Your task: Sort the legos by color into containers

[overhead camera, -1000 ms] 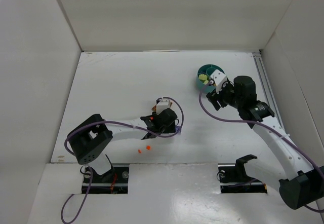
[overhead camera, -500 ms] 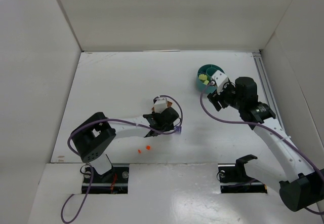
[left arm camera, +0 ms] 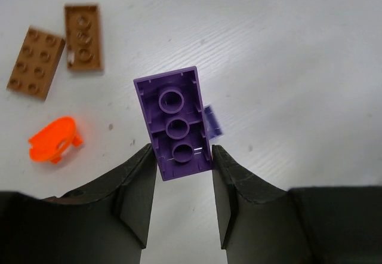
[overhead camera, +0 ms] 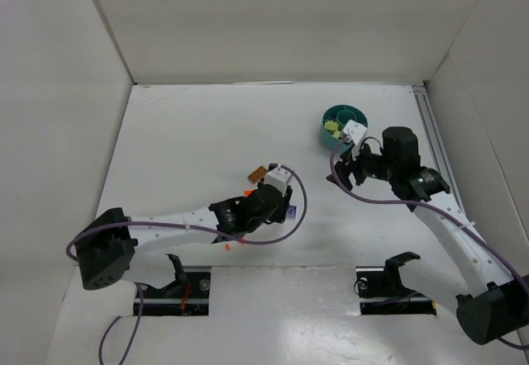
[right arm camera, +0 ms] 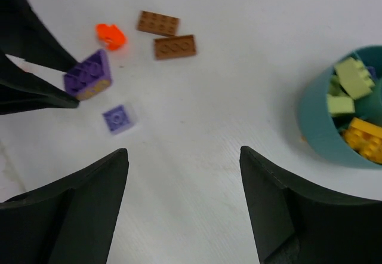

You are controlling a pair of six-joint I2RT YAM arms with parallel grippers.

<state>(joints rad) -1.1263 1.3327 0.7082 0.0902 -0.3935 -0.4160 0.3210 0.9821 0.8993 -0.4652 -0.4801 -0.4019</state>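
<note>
While both arms reach out over it, the white table (overhead camera: 207, 125) carries everything. The left arm (overhead camera: 165, 223) stretches low toward the middle of the table. The right arm (overhead camera: 450, 225) bends in from the right, with its wrist near the dish.

The round teal dish (right arm camera: 316, 129) stands on the table's far right part, well apart from the loose bricks. Light green bricks (right arm camera: 352, 76) lie in it, and a yellow-orange brick (right arm camera: 364, 135) lies beside them in the dish's near part.

The left end effector (left arm camera: 182, 150) is narrowed onto a purple brick (left arm camera: 174, 123), one finger against each long side near one end, the brick's hollow underside facing the wrist camera. The right end effector (right arm camera: 182, 154) stands wide over bare table with nothing between its fingers, the dish just to one side.

Two brown bricks (left arm camera: 36, 62) (left arm camera: 82, 37) lie flat on the table near the left end effector, close together, one studs up, the other hollow underside up. An orange piece (left arm camera: 55, 140) lies near them, apart from the purple brick. A small lavender brick (right arm camera: 117, 119) lies just beside the held purple one, partly hidden behind it in the left wrist view.
</note>
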